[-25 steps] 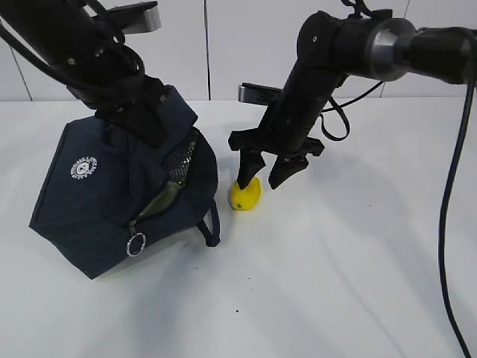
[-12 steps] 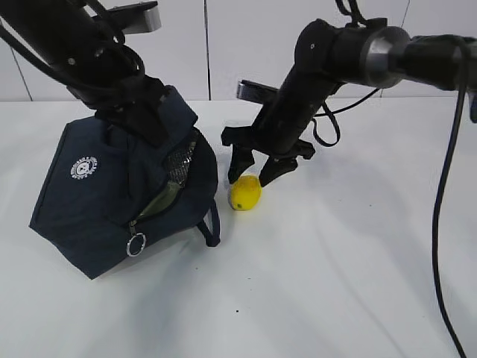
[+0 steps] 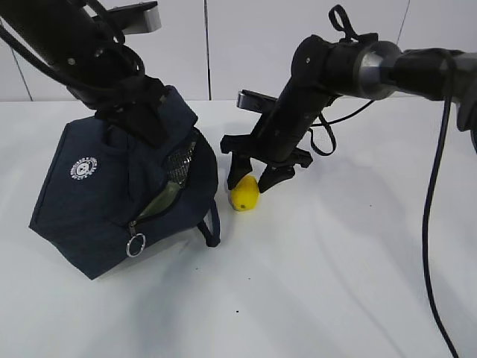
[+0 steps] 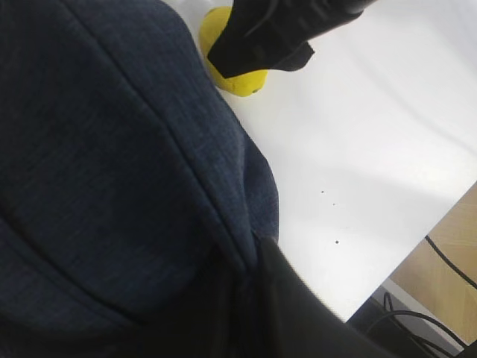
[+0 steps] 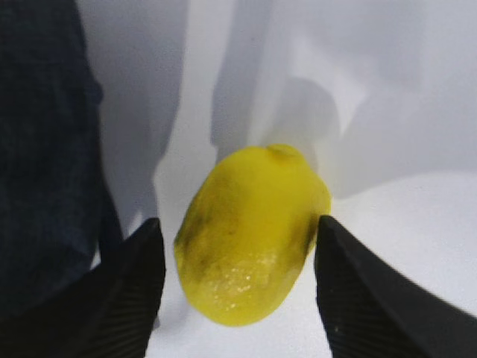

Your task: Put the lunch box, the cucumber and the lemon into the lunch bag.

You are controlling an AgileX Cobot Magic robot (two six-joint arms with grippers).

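The navy lunch bag (image 3: 104, 198) is tilted, with its zipper mouth open toward the right. My left gripper (image 3: 141, 112) is shut on the fabric at its top and holds it up; in the left wrist view (image 4: 250, 298) the fabric (image 4: 112, 149) fills about the left half of the frame. A pale green edge (image 3: 160, 201) shows inside the mouth; I cannot tell whether it is the lunch box or the cucumber. The yellow lemon (image 3: 244, 194) lies on the table just right of the bag. My right gripper (image 3: 255, 179) is open with one finger on each side of the lemon (image 5: 250, 239), and small gaps remain.
The white table (image 3: 335, 283) spreads out to the right and front. A loose bag handle (image 3: 211, 224) and the metal zipper ring (image 3: 135, 245) hang at the bag's front. The table's front edge (image 4: 406, 253) shows in the left wrist view.
My right gripper has shifted left and lower, from beside and over the lemon to straddling it. The bag and the left gripper have not moved.
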